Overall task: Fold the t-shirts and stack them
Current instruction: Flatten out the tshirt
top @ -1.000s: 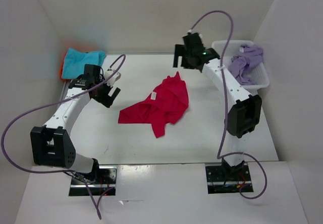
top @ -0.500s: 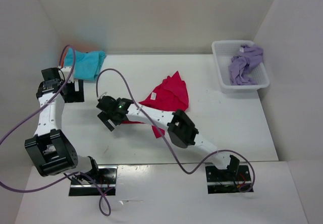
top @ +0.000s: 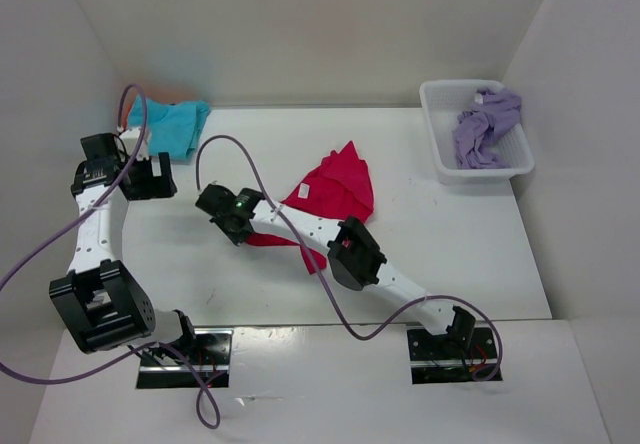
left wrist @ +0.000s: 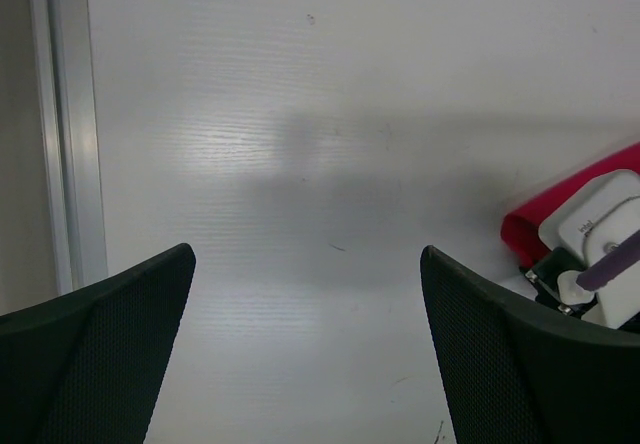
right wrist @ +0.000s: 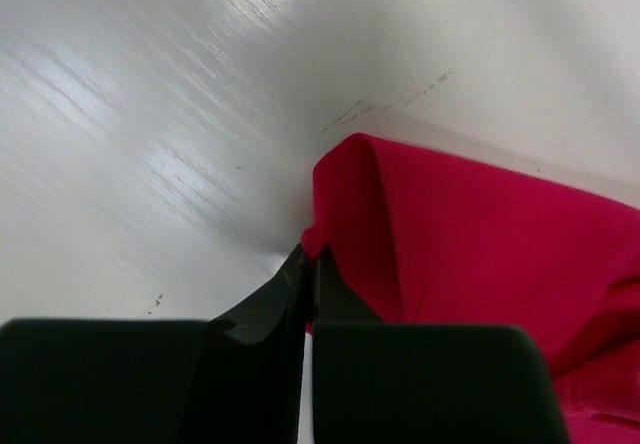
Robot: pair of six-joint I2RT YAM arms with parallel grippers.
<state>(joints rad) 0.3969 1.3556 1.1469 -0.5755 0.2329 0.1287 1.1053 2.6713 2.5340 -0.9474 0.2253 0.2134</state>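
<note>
1. The red t-shirt (top: 338,189) lies crumpled on the middle of the worktop (top: 450,254). Its long axis runs on a diagonal, from a thin strip at the near left up to a pointed peak at the far right.
2. The right pincer (top: 230,216) sits at the near-left end of that strip. In the right wrist view its jaws are pressed together, with a folded edge of the red cloth pinched at their tips.
3. The bulk of the shirt spreads to the right of this pincer and beyond it. The right arm reaches in across the near strip.
4. Farther back, by the left edge, the left pincer (top: 160,176) hangs over bare worktop with its fingers (left wrist: 100,344) spread wide and nothing between them. The red shirt lies well to its right. Only a sliver of red shows at the right edge of the left wrist view, next to the other wrist's white camera housing (left wrist: 600,229).
5. Just beyond the left pincer, a teal t-shirt (top: 172,124) rests in the far-left corner.
6. At the far right stands a white basket (top: 445,164) with a purple t-shirt (top: 485,124) bunched inside, well apart from both pincers.
</note>
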